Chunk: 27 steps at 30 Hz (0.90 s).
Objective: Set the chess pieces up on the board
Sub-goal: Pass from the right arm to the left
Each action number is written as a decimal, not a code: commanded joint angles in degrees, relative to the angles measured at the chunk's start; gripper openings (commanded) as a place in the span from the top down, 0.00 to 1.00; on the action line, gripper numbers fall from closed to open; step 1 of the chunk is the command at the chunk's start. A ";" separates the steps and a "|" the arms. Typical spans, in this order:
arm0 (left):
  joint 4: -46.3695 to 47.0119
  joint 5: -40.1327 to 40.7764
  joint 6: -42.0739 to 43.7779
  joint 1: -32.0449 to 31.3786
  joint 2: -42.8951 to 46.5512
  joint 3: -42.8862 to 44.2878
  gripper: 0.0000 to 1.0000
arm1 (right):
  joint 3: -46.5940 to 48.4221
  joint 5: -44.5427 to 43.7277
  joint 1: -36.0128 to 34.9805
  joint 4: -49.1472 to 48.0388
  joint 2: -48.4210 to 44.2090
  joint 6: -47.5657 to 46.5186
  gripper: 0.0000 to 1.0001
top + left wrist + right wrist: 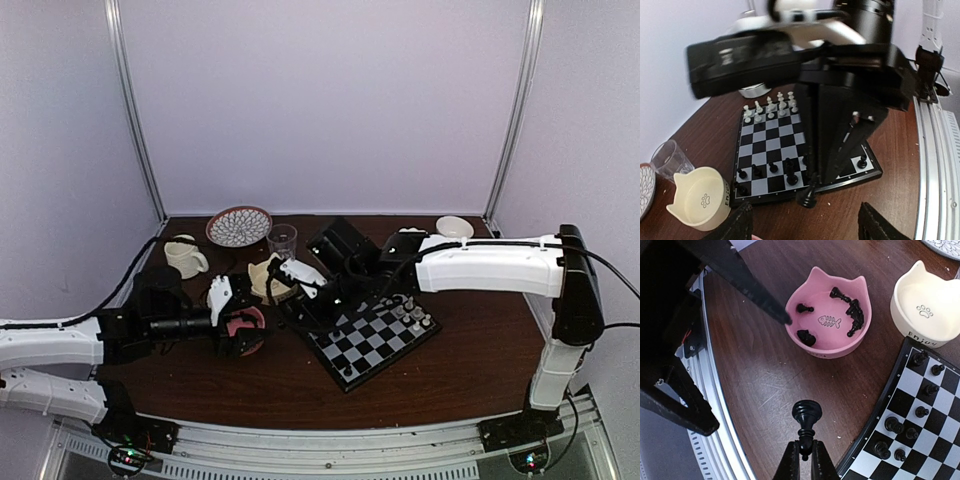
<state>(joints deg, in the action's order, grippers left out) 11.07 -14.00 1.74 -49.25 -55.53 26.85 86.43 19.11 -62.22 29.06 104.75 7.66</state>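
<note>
A black piece (pixel 806 416) is clamped in the right hand (pixel 805 456) above the desk (pixel 760 380), just beside the board (pixel 920 405), likely for placing. The left hand (pixel 805 229) is spread apart at the pink bowl (pixel 835 346), where more lie.

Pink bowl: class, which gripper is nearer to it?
Left. The left gripper, open, at the pink bowl; right gripper, shut on a black chess piece, farther off by the board.

cream bowl (pixel 925 320) lettered "Enjoy"
</note>
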 commanded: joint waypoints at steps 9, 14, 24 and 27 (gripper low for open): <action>8.12 2.05 18.27 -5.32 -1.09 -4.01 0.28 | -0.04 10.33 0.16 -0.58 -0.06 1.19 1.00; 8.60 1.74 18.39 -5.33 -3.46 -3.61 0.28 | -0.68 12.23 0.16 -2.12 -0.44 2.07 1.00; 8.13 1.15 18.43 -5.39 -4.10 -3.17 0.53 | -1.06 12.70 0.13 -3.91 -0.19 3.38 1.00; 7.48 0.66 18.70 -5.41 -4.31 -2.86 0.57 | -1.21 12.34 0.16 -4.37 -0.25 3.64 1.00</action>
<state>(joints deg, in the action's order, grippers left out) 16.67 -12.49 19.77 -54.48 -59.53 23.35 86.08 31.00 -62.22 26.81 104.99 10.52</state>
